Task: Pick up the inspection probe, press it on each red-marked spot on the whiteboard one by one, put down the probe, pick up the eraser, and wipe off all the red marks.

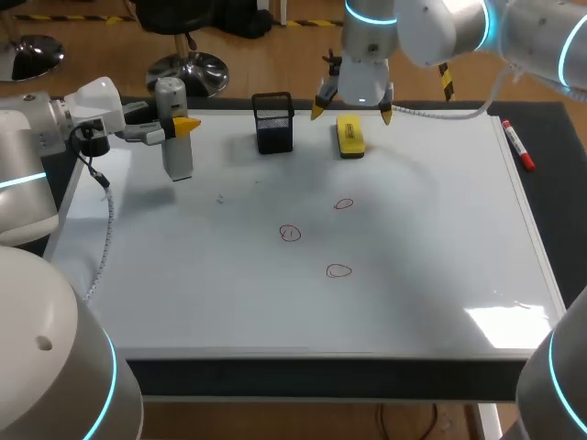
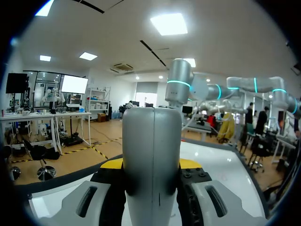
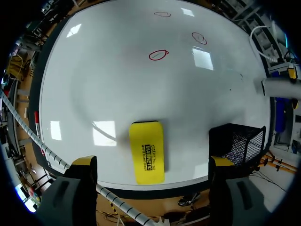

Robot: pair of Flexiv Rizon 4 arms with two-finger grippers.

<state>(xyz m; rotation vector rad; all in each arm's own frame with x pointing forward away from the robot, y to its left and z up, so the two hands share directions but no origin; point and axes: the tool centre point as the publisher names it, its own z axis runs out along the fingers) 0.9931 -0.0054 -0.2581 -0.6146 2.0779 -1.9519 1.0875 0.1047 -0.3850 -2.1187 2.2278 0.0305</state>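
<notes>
Hovering over the yellow eraser [image 1: 349,136] at the far edge of the whiteboard [image 1: 413,238], the right tool [image 1: 351,111] stands wide open and empty, with one finger out beyond each long side of the eraser. The left tool [image 1: 180,126] is clamped on the grey inspection probe [image 1: 176,158], which stands upright at the board's far left corner; whether its foot touches the board I cannot tell. Three red marks [image 1: 290,234] lie unwiped near the middle. Picking up the eraser looks to be the step in hand. To do it well, come straight down, keep the fingers square to the long sides, close only once the tips flank its body, and stay clear of the black mesh pen holder [image 1: 273,122] just beside it.
</notes>
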